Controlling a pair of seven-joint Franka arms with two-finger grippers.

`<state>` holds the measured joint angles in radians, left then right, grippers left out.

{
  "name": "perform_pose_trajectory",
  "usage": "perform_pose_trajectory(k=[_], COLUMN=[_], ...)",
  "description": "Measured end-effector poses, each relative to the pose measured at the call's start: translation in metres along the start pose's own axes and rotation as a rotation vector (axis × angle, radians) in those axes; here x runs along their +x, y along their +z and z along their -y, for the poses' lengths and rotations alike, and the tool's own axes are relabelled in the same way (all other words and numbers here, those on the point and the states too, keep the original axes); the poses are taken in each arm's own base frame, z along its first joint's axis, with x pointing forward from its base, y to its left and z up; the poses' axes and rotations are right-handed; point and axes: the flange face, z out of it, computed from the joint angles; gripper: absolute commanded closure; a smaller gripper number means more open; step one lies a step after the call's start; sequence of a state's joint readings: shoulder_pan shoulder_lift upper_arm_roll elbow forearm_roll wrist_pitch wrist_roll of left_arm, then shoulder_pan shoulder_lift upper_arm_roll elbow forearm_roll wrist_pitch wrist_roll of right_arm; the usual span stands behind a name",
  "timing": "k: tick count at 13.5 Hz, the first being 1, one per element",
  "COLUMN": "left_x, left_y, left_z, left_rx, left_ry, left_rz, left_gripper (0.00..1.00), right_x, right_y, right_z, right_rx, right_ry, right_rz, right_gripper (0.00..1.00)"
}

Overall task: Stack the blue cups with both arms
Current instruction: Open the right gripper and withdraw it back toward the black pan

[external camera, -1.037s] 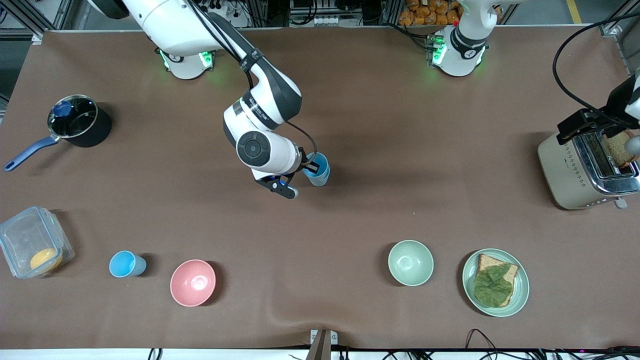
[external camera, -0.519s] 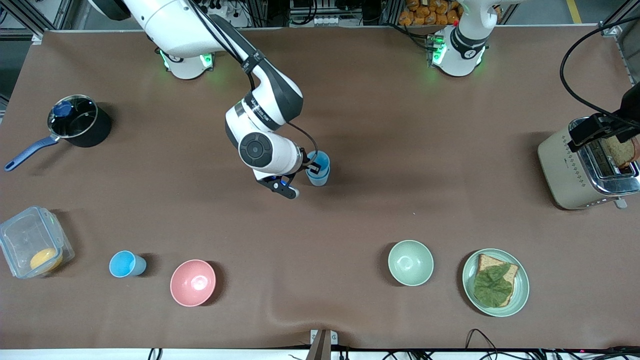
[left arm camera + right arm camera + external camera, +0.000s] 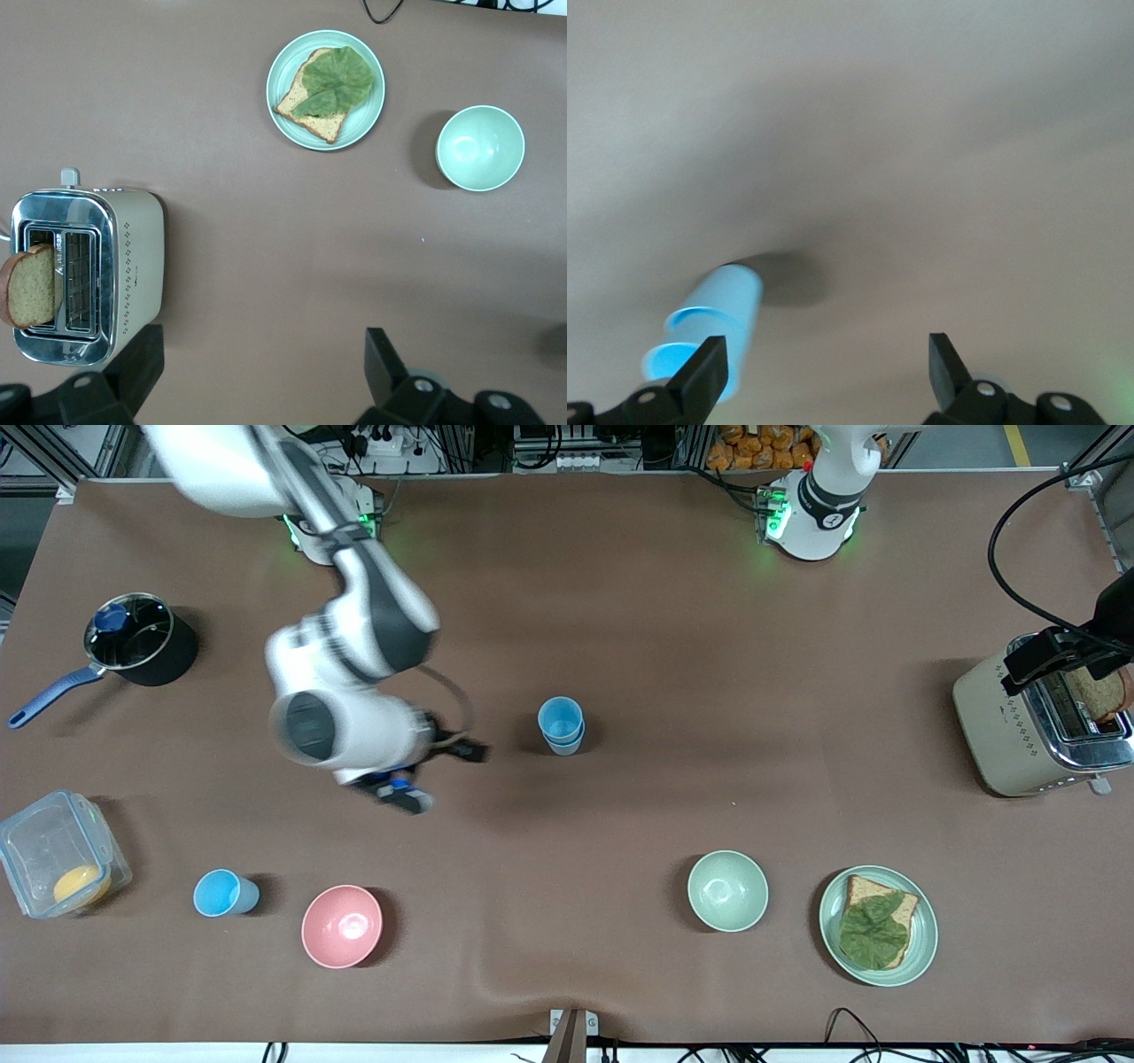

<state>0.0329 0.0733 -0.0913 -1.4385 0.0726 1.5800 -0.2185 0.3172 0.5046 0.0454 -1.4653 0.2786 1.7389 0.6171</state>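
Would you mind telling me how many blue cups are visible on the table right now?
3: two nested as a stack mid-table, and a single cup between the plastic container and the pink bowl.

A bright light-blue plastic tumbler [image 3: 561,720] sits nested in a paler greyish-blue one on the plain brown table cover [image 3: 673,691]. Another light-blue tumbler [image 3: 223,893] stands by a round pink bowl [image 3: 342,926]. The second bowl [image 3: 727,890] is pale green. The cream toaster [image 3: 89,274] has a dotted diamond pattern and chrome top.
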Motion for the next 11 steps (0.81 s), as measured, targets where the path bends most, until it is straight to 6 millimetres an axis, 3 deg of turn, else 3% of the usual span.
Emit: perform_pose_trajectory(k=[3, 5, 7, 11], left_x=[-0.003, -0.007, -0.007, -0.007], left_y=[0.002, 0.004, 0.005, 0.008], left_z=[-0.008, -0.015, -0.016, -0.016], left_rx=[0.002, 0.005, 0.006, 0.007], left_ry=[0.016, 0.03, 0.031, 0.032], left_rz=[0.018, 0.038, 0.044, 0.05], left_gripper=[0.0, 0.0, 0.0, 0.0], right_x=[0.047, 0.056, 0.048, 0.005], right_y=[-0.06, -0.092, -0.128, -0.194], right_z=[-0.109, -0.167, -0.201, -0.235], right_rx=[0.005, -0.034, -0.074, -0.118], right_ry=[-0.134, -0.224, -0.289, -0.386], right_rz=[-0.005, -0.014, -0.048, -0.105], right_gripper=[0.0, 0.0, 0.0, 0.0])
